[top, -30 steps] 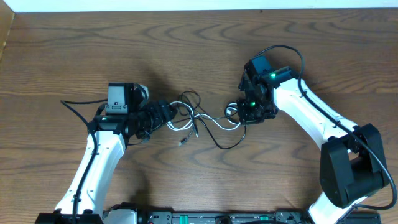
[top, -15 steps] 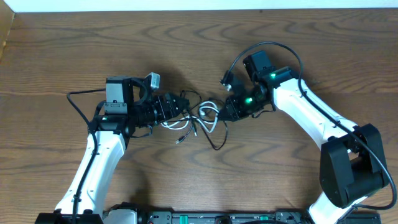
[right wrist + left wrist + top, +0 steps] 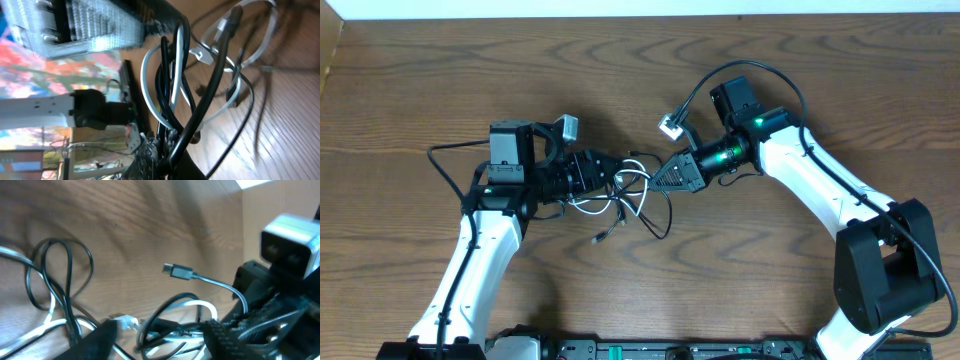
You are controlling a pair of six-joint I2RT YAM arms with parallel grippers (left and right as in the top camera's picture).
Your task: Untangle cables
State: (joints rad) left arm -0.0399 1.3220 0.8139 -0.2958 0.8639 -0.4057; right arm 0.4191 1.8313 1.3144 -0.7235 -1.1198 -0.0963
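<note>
Overhead view: the thin black and thin white cables point(image 3: 632, 192) hang as one loose knot of loops near the middle of the brown wood-grain table point(image 3: 440, 60), between the two arms. The knot's long axis runs left to right, from the left fingers point(image 3: 606, 172) to the right fingers point(image 3: 668, 178), which point at each other across it. One black loop point(image 3: 665, 235) bulges out toward the robot's base. On that same side a loose cord ends in a small plug end point(image 3: 601, 238) that hangs above the wood and points away from the knot, toward the left arm.

The left wrist view shows what the overhead view hides. The left fingers point(image 3: 100, 341) stand apart at a middling width, with black and white cords running between them and none clamped. It also shows a grey metal plug point(image 3: 177, 271) on a pale cord, its tip pointing left in that picture. Whether this is the plug seen from above cannot be told.

The right wrist view alone shows the other grip. The right fingers point(image 3: 149, 150) are closed on several black cords, which fan out from them with white loops threaded through.
</note>
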